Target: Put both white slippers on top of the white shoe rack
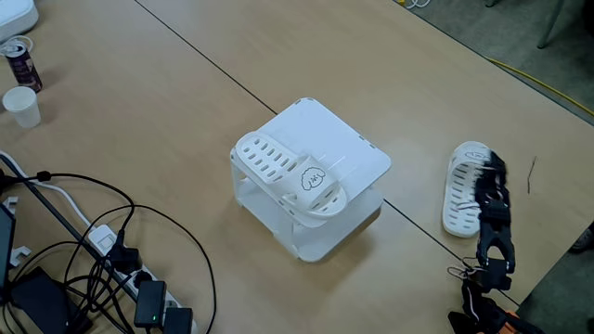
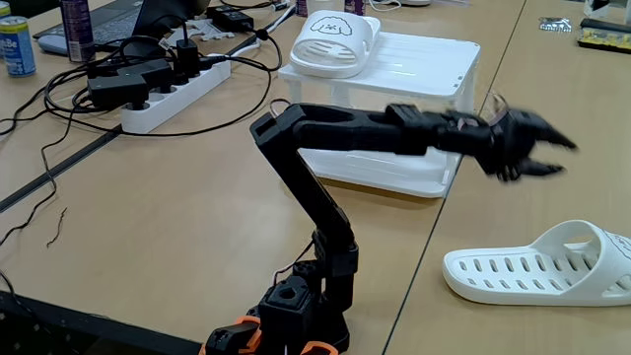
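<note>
The white shoe rack (image 1: pixel 357 153) (image 2: pixel 414 99) stands mid-table. One white slipper (image 1: pixel 290 176) (image 2: pixel 333 44), with a cartoon drawing on its strap, lies on the rack's top near an edge. The other white slipper (image 1: pixel 459 197) (image 2: pixel 537 271) lies sole-down on the table beside the rack. My black arm reaches out over it. In a fixed view the gripper (image 2: pixel 560 158) hovers above this slipper with its fingers spread and nothing between them. In the other fixed view the gripper (image 1: pixel 489 170) overlaps the slipper's right side.
A white power strip (image 2: pixel 173 99) (image 1: pixel 148 299) with tangled black cables lies on the far side of the rack from the slipper. A paper cup (image 1: pixel 20 105) and a can (image 1: pixel 20 63) stand at the table's corner. The table edge runs close behind the arm base (image 2: pixel 286 320).
</note>
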Tool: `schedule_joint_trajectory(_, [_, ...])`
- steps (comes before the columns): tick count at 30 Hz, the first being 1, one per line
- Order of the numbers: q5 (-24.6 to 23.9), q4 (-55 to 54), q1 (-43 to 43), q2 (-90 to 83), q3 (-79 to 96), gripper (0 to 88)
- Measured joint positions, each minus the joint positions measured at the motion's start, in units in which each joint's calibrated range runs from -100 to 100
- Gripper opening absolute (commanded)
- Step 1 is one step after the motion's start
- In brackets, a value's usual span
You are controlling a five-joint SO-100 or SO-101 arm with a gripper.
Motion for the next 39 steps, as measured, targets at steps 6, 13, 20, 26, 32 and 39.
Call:
schedule_joint_trajectory(6, [0.0,0.0,7.8,0.0,9.0,0.6])
schedule_joint_trajectory(13, [0.0,0.0,8.8,1.1,18.6,0.6])
schedule_joint_trajectory(20, [0.0,0.0,7.6,7.2,18.8,0.6])
schedule_joint_trajectory(26, [0.0,0.0,7.6,13.6,17.6,0.6])
schedule_joint_trajectory(32, [0.0,0.0,4.9,17.1,16.1,0.6])
schedule_joint_trajectory(39, [0.0,0.0,-2.7,17.3,16.0,0.6])
